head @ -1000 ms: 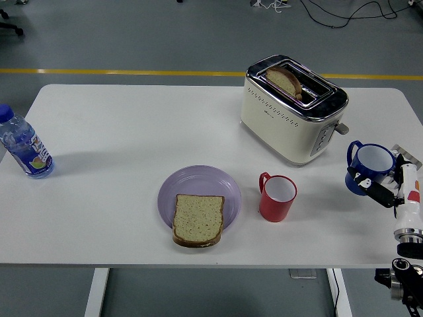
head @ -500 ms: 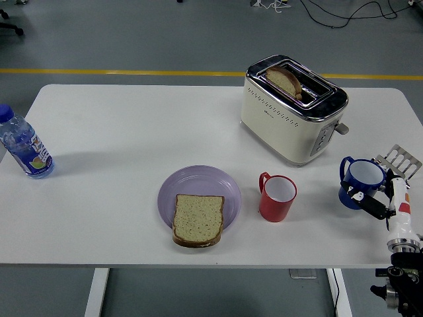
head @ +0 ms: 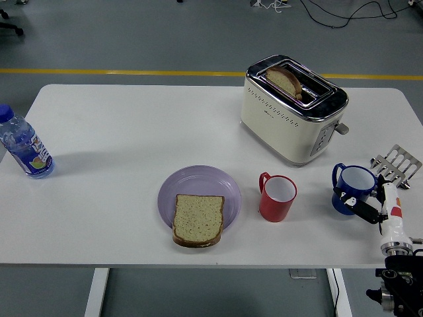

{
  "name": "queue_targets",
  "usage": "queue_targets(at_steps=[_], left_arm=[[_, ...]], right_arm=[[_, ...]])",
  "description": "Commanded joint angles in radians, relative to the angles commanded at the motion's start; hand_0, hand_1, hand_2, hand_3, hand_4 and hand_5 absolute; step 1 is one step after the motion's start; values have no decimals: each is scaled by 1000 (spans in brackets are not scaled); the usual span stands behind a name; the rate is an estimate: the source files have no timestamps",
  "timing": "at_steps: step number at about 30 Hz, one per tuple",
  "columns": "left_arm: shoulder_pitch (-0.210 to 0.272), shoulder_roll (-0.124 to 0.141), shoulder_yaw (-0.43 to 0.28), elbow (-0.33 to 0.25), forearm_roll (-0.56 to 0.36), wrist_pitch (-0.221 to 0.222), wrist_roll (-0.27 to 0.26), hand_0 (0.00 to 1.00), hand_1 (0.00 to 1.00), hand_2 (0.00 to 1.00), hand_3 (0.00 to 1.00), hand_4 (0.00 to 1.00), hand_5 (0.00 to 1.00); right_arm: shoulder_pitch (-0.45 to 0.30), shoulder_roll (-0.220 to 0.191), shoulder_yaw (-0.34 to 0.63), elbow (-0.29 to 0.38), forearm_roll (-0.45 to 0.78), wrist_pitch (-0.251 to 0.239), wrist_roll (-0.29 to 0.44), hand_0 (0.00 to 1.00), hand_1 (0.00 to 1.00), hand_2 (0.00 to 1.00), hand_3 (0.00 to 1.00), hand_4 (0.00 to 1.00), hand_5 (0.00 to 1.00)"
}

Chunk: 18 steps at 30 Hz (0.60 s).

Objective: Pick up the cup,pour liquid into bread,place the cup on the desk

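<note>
table (head: 119,132): you see plain white.
toaster (head: 291,112): cream body, shiny chrome top, a row of small dots along its side.
plate (head: 192,181): pale lilac.
bread (head: 197,219): you have a speckled tan face with a dark brown crust.
red cup (head: 277,198): red outside, white inside.
blue cup (head: 352,188): dark blue outside, white inside.
bottle (head: 24,145): clear blue, blue cap, colourful label.
right hand (head: 370,205): black fingers, white and red wrist.
floor (head: 132,39): grey, you see one yellow line across it.
</note>
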<state>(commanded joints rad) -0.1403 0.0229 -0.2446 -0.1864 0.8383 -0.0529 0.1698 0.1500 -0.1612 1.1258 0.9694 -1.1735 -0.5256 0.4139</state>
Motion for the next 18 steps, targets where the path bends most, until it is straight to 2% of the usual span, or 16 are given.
queue_targets(at_steps=[18], left_arm=[[3,-1,4,0,-1,0,0,669,737,740,635,399,998]], right_arm=[[21,6,-12,-46,-28,43,-26,448,433,560,559,694,2]])
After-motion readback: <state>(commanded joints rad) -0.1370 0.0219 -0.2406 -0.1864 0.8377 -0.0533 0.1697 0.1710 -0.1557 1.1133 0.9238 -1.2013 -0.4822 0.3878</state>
